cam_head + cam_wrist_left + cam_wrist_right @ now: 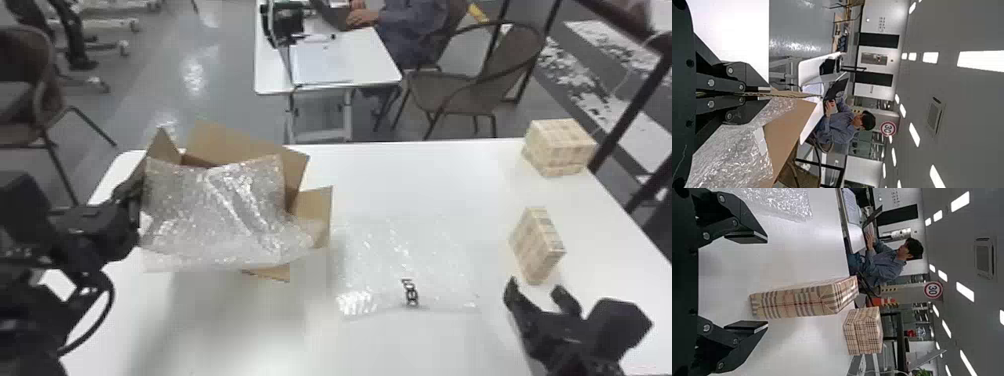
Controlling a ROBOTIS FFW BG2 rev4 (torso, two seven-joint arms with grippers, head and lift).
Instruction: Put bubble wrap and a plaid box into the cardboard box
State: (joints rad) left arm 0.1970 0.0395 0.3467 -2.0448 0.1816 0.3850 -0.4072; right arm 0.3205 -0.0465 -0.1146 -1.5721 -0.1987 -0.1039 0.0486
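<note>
At the left of the table, my left gripper (131,197) is shut on a flap of the open cardboard box (312,202); the left wrist view has the gripper (766,94) pinching this thin cardboard edge-on. Bubble wrap (215,215) covers the box's opening and hangs over its front. A second, flat sheet of bubble wrap (405,265) lies mid-table. My right gripper (534,290) is open just in front of an upright plaid box (537,245). In the right wrist view the gripper's (766,282) fingers stand wide apart, with the slim plaid box (801,301) beyond them, untouched.
A thicker plaid box (560,147) stands at the back right corner of the white table (425,175). Past the table's far edge are a smaller desk (370,55) and chairs.
</note>
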